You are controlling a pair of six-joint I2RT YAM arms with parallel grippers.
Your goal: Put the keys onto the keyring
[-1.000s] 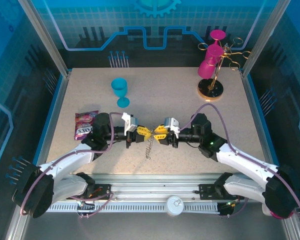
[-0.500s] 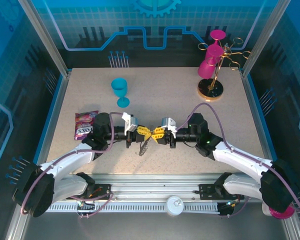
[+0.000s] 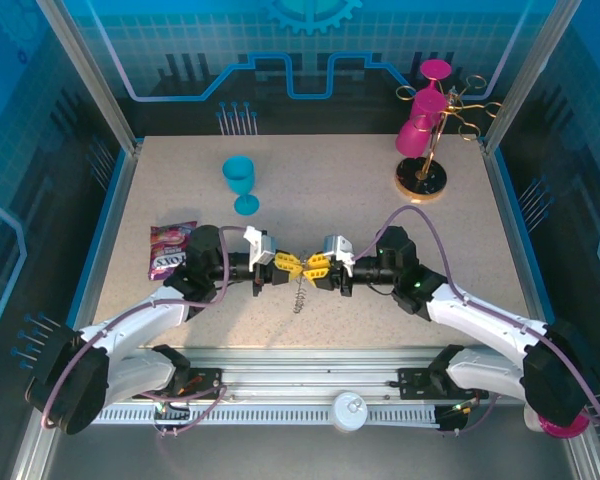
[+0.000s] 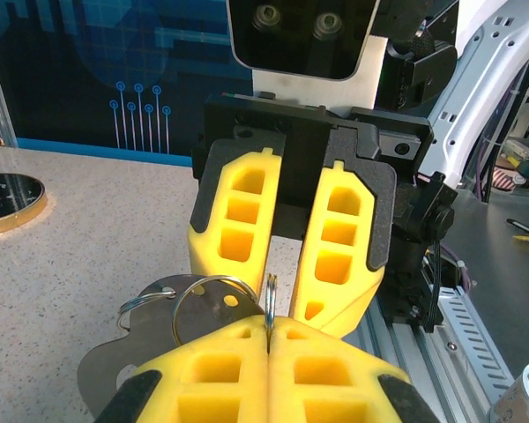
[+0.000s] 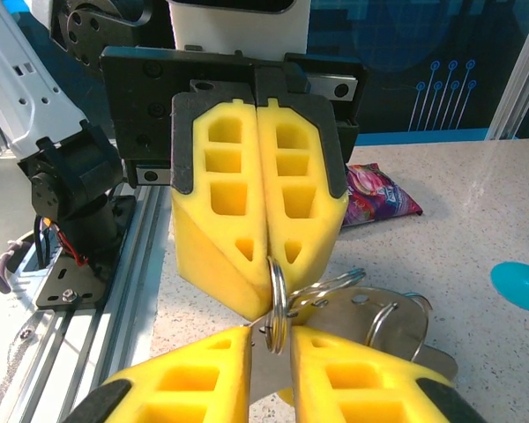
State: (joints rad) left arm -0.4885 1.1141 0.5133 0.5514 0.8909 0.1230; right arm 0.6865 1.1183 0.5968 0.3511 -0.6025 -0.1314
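The two grippers meet tip to tip over the front middle of the table. My left gripper (image 3: 284,265) (image 4: 269,324) is shut on the keyring's thin metal split ring (image 4: 271,295), which stands edge-on above its pads. A flat silver tag with more rings (image 4: 150,322) hangs off it. My right gripper (image 3: 317,267) (image 5: 278,339) faces it, its fingers a little apart around a flat silver key blade (image 5: 266,374). The split ring (image 5: 278,295) dips into the gap above that blade.
A blue goblet (image 3: 241,183) stands behind the left arm. A purple snack packet (image 3: 170,250) lies at the left. A gold wire stand with magenta cups (image 3: 425,130) occupies the back right corner. An aluminium rail (image 3: 330,385) runs along the near edge.
The right gripper has edged slightly left toward the left gripper. The dangling tag swung left, then hangs straight again. The left gripper stays shut on the ring.
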